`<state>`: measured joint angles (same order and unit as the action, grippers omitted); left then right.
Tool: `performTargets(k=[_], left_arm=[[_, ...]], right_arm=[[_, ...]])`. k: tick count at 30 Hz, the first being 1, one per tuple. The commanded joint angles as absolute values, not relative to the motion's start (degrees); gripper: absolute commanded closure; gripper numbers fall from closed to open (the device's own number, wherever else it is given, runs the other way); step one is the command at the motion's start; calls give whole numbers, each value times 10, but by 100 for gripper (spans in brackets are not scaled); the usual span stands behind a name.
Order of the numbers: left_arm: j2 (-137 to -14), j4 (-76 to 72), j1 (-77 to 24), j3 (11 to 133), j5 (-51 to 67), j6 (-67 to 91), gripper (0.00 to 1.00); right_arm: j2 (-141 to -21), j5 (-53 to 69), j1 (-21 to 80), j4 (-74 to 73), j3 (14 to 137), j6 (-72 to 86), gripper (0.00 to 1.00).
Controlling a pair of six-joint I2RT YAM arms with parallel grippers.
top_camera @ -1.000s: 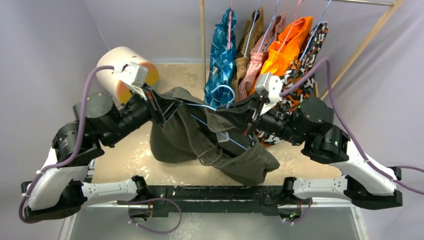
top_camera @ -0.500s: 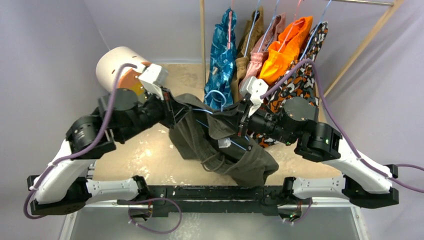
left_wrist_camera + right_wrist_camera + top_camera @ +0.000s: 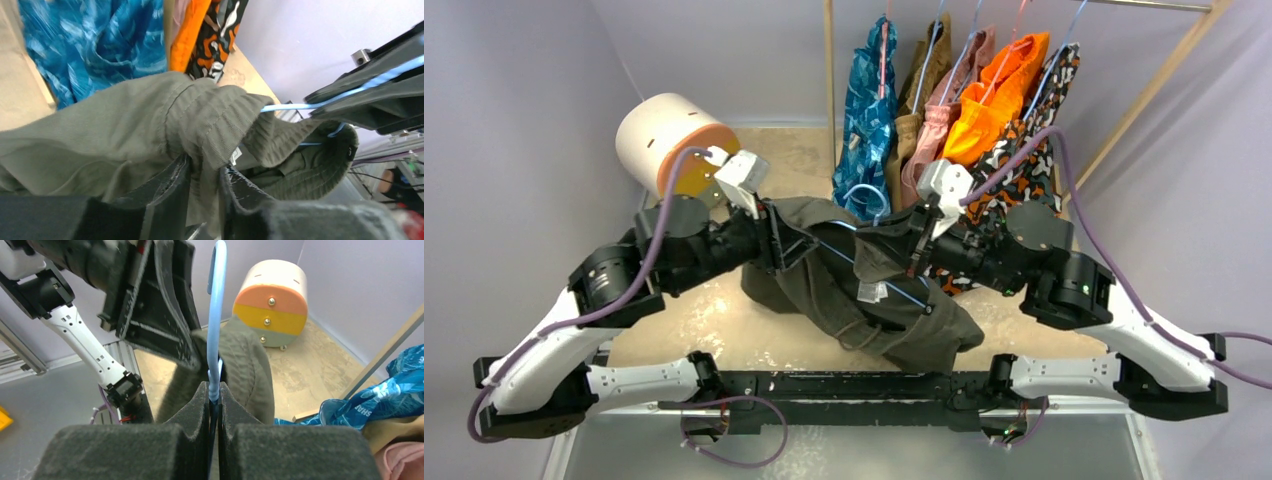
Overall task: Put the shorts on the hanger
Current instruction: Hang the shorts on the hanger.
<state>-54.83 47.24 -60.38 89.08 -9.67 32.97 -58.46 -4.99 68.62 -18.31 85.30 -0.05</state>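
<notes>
While my right fingers (image 3: 196,415) are pressing together on the hanger (image 3: 217,315), thin, stiff, slick wire, my left fingers (image 3: 167,200) are pinching the ribbed waistband of the shorts (image 3: 864,285), which are hanging over that wire above the worktop (image 3: 684,320). Soft, light, limp cloth is likely sagging wherever unsupported; I am judging the thick waistband the surest hold.
</notes>
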Motion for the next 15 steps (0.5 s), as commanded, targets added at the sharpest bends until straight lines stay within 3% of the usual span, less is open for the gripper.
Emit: performTargets(k=[1, 5, 15], left_arm=[[-551, 454, -602, 888, -56, 339, 63], [-524, 456, -603, 903, -73, 317, 43], [-400, 399, -602, 921, -134, 168, 29]], right_arm=[[-541, -49, 687, -83, 838, -2, 100], [-523, -44, 687, -79, 832, 5, 100], [-494, 5, 688, -110, 845, 11, 100]])
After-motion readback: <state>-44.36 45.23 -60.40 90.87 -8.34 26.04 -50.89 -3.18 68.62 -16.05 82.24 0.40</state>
